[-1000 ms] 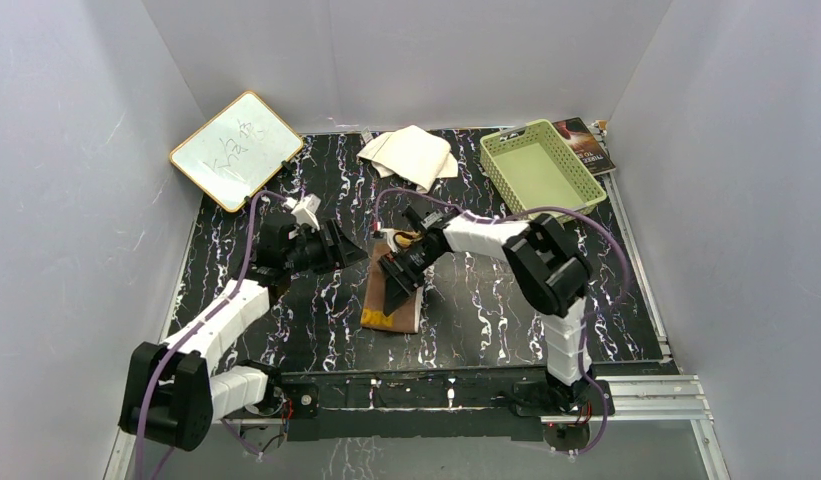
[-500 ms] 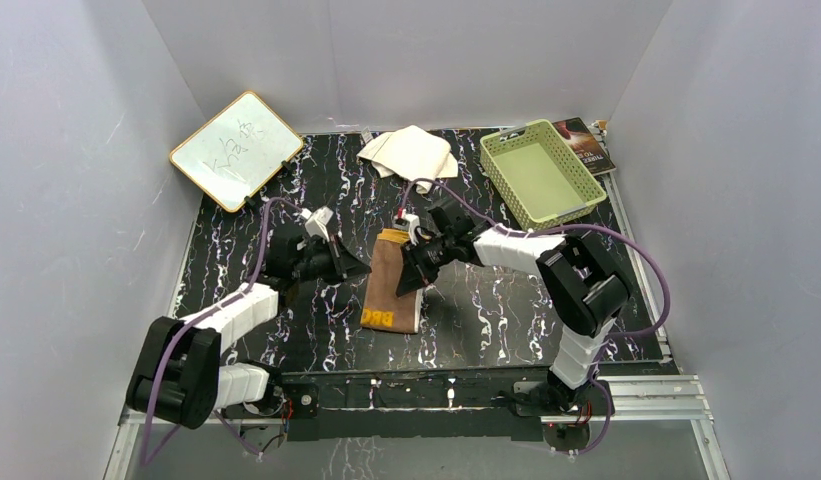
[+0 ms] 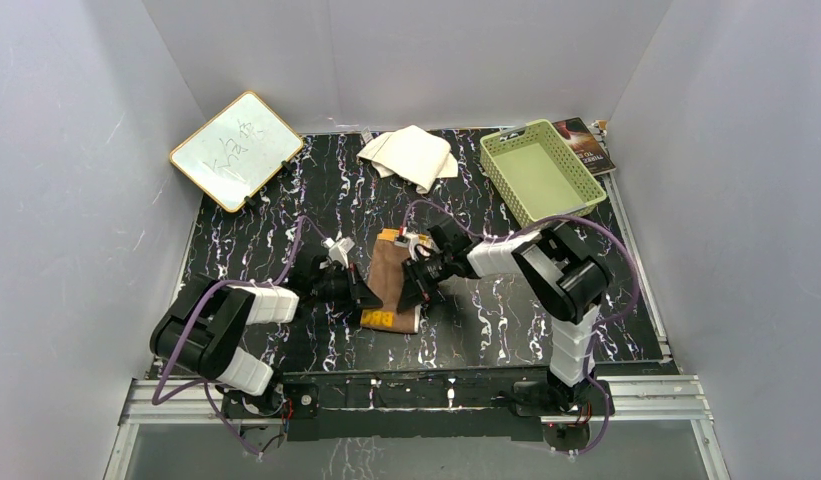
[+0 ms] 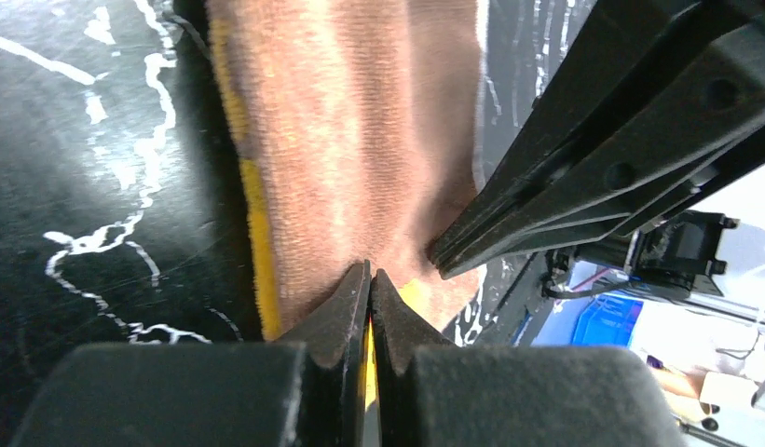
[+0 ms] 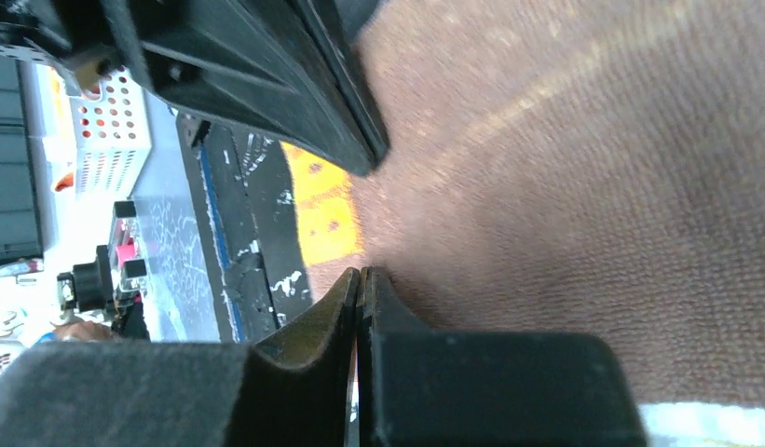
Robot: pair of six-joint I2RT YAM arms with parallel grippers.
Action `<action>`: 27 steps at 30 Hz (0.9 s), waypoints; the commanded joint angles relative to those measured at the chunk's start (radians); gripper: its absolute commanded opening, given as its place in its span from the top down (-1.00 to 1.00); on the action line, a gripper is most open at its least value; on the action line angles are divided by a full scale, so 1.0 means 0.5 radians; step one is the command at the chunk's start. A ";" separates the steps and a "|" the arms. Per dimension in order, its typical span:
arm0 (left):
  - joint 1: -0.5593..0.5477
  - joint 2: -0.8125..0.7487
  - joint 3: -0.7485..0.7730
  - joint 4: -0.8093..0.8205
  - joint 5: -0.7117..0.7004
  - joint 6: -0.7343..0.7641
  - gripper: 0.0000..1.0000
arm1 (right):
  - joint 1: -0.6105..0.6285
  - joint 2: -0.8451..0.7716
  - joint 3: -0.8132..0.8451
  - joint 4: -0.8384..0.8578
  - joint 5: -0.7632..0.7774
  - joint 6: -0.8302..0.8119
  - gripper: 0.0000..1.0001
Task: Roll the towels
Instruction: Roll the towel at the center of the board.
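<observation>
Brown-backed towel (image 3: pixel 389 268), near end between left pincer (image 3: pixel 371 300) and right pincer (image 3: pixel 411 297).

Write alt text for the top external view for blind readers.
The left gripper and right gripper sit close together at the near end of a brown-backed orange-yellow towel on a black marbled table. Farther back are a crumpled cream-white towel, green plastic basket and whiteboard.

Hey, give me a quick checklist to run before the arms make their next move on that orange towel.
1. Left gripper pinches the orange towel at its near end: ok, yellow cloth shows between the shut fingers.
2. Right gripper holds it too: cannot tell; shut, tips against brown cloth.
3. Towel lies lengthwise, brown back up: ok.
4. Both grippers at the same end: ok.
5. White towel apart from it, at the far edge: ok.
</observation>
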 commanded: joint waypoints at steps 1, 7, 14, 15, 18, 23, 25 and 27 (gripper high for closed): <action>-0.003 0.034 -0.014 -0.007 -0.118 0.107 1.00 | -0.058 0.139 -0.132 0.347 -0.152 0.148 1.00; -0.002 0.046 -0.086 -0.056 -0.240 0.134 1.00 | -0.151 0.085 -0.359 0.482 -0.088 0.196 1.00; -0.002 0.023 -0.159 -0.056 -0.263 0.103 1.00 | -0.333 -0.052 -0.545 0.457 0.094 0.223 1.00; -0.002 0.004 -0.161 -0.070 -0.269 0.105 1.00 | -0.335 -0.072 -0.548 0.434 0.129 0.217 1.00; -0.002 -0.032 -0.141 -0.115 -0.286 0.113 1.00 | -0.336 -0.184 -0.536 0.368 0.281 0.185 1.00; -0.002 -0.016 -0.105 -0.102 -0.295 0.084 1.00 | -0.329 -0.685 -0.399 0.177 0.794 0.114 1.00; -0.002 0.009 -0.110 -0.059 -0.294 0.053 1.00 | -0.305 -1.018 -0.419 0.251 1.161 0.107 0.24; -0.001 0.028 -0.122 -0.002 -0.294 0.004 1.00 | -0.298 -1.375 -0.602 0.582 1.557 0.189 -0.90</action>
